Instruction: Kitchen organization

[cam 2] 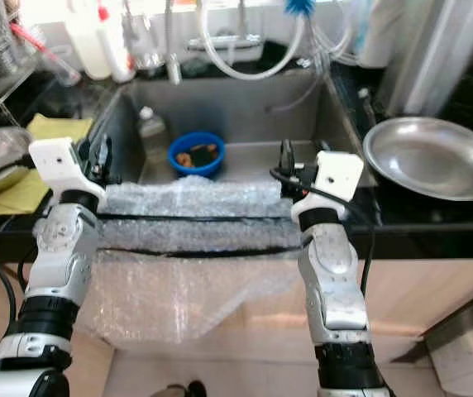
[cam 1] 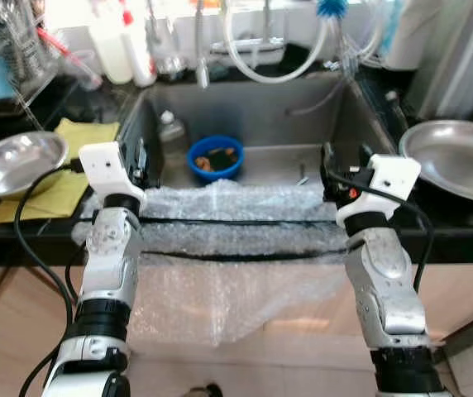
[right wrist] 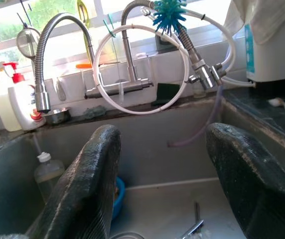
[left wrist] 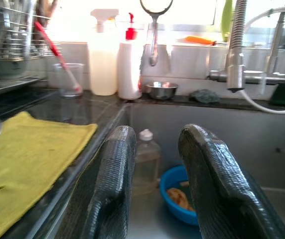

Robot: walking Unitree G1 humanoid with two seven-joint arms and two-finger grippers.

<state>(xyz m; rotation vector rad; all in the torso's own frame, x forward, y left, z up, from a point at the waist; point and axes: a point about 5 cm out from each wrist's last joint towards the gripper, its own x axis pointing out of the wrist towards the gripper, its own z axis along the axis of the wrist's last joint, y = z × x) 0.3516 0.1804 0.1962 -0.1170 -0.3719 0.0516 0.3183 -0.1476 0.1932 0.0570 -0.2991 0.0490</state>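
The blue plastic bowl [cam 1: 216, 157] with brownish scraps in it sits on the floor of the steel sink [cam 1: 352, 116], a small clear bottle [cam 1: 170, 131] just beside it. Both the left gripper [left wrist: 155, 164] and the right gripper [right wrist: 167, 174] have their black fingers spread with nothing between them, poised over the sink's front edge. A crinkled sheet of bubble wrap [cam 1: 220, 248] drapes over that edge between the arms. A yellow cloth [cam 1: 63, 186] and round steel dishes lie on the counters either side. I'd judge the tidying barely begun: nothing is in hand yet
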